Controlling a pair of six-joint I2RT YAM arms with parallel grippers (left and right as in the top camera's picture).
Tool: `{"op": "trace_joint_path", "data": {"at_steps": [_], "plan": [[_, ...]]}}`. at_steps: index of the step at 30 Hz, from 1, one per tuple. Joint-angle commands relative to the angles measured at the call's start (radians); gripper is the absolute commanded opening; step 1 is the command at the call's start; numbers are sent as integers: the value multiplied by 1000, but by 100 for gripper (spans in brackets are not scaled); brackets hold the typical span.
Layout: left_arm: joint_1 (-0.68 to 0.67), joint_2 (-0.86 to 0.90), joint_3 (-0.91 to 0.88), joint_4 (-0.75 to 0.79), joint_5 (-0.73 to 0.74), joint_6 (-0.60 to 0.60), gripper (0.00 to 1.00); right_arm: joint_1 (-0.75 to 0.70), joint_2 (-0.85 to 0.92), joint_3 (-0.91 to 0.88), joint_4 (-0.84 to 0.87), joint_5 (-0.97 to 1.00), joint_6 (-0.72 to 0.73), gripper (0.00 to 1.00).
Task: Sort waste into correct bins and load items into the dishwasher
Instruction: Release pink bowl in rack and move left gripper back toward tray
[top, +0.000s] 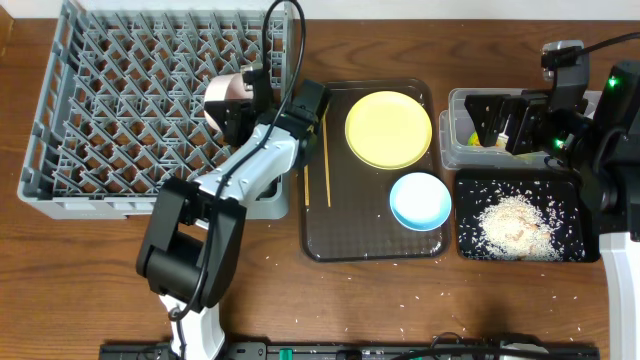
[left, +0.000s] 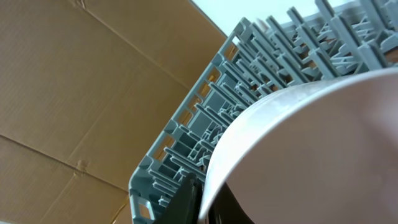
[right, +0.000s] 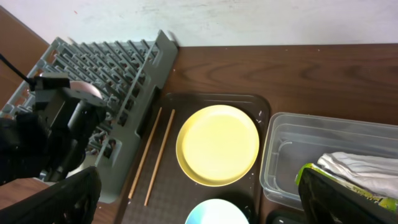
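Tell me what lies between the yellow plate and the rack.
Two chopsticks, on the brown tray between plate and rack. The right wrist view shows it best, overhead too.

Greys and browns, with a few bright dishes, seen from above.

A grey dish rack (top: 130, 100) with a lattice pattern is shown at ten o'clock, with a pinkish-white bowl (top: 225, 90) at its three o'clock edge. On a dark brown serving tray (top: 350, 220), a plain yellow plate (top: 388, 128) is seen at one o'clock, a light blue bowl (top: 420, 200) at four and pale wooden chopsticks (top: 327, 165) at nine. A black tray (top: 468, 250) at three o'clock is speckled with white rice grains (top: 515, 225). A white paper wrapper (right: 364, 169) and a green-printed packet (right: 339, 186) are seen in a clear tub (top: 458, 130). The table (top: 400, 310) is reddish-brown wood grain.
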Motion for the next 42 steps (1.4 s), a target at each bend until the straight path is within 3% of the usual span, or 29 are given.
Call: {"op": "trace_joint_path", "data": {"at_steps": [1,7,9,12,15,19,25,32,34,38,42], "plan": [[-32,10,-5,-5,-31,-16,7,-5,0,7,-1,3,-13,99],[-69,10,-5,-11,-20,-16,9,-5,0,7,-1,3,-13,99],[-78,10,-5,-10,-18,-16,17,-5,0,7,0,3,-13,99],[-91,10,-5,-29,75,20,40,-5,0,7,-1,3,-13,99],[-97,10,-5,-56,215,104,42,-5,0,7,-1,3,-13,99],[-97,10,-5,-92,342,108,44,-5,0,7,-1,3,-13,99],[-97,-17,-2,-102,505,108,55,-5,0,7,-1,3,-13,99],[-96,-137,14,-105,716,108,79,-5,0,7,-1,3,-13,99],[-96,-188,18,-105,804,108,84,-5,0,7,-1,3,-13,99],[-96,-280,17,-106,1126,92,86,-5,0,7,-1,3,-13,99],[-96,-300,16,-105,1421,-95,86,-5,0,7,-1,3,-13,99]]}}
